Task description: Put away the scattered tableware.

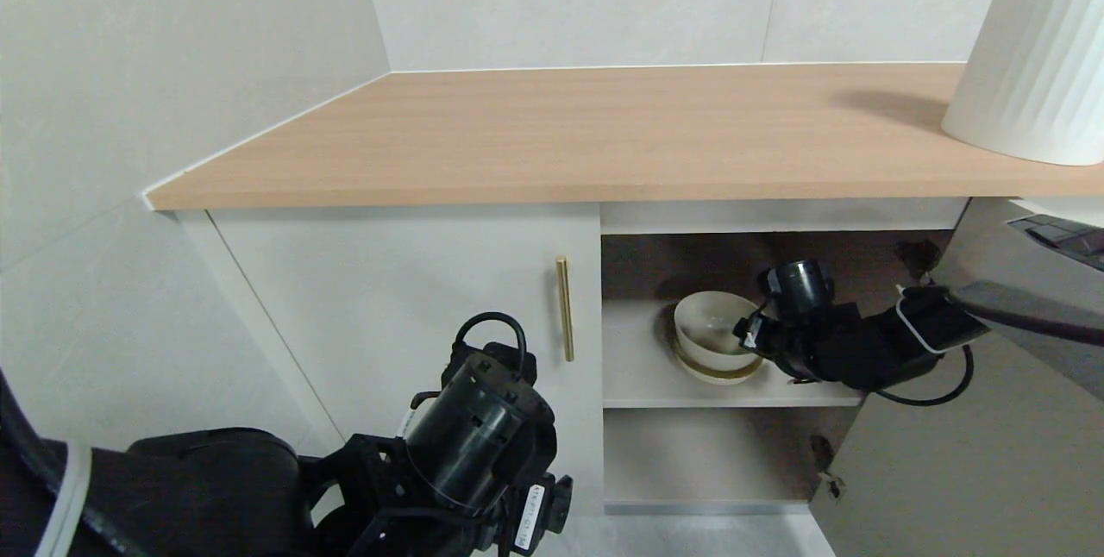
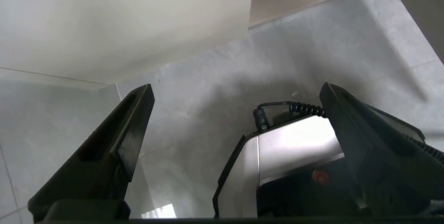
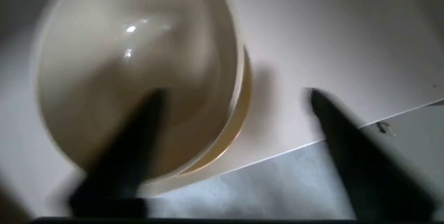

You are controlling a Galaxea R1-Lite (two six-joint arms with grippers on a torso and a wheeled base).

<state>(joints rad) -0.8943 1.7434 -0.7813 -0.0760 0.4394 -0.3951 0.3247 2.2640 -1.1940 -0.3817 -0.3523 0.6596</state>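
- Cream ceramic bowl (image 1: 711, 328) sits on the upper white shelf (image 1: 638, 367) inside the open right half of the cabinet, nested on a shallow dish with a yellowish rim (image 1: 720, 374).
- My right gripper (image 1: 749, 333) is inside the cabinet at the bowl's near edge. In the wrist view its fingers are spread: one hangs over the bowl's hollow, the other over the bare shelf, with the rim between them and nothing pinched.
- My left gripper (image 2: 236, 92) hangs low in front of the closed white door with the slim brass handle (image 1: 564, 309). Its fingers are wide apart and hold nothing, with grey floor beneath.
- A tall white ribbed vessel (image 1: 1035, 48) stands on the light wooden countertop (image 1: 604, 126), far right.
- I judge this bowl is as good as stowed, since it sits level and stacked.
- What's left, by my reckoning, is to draw the right arm out without nudging the rim, then swing the open door (image 1: 949, 453) shut.
- Whether more tableware waits elsewhere, I cannot tell.
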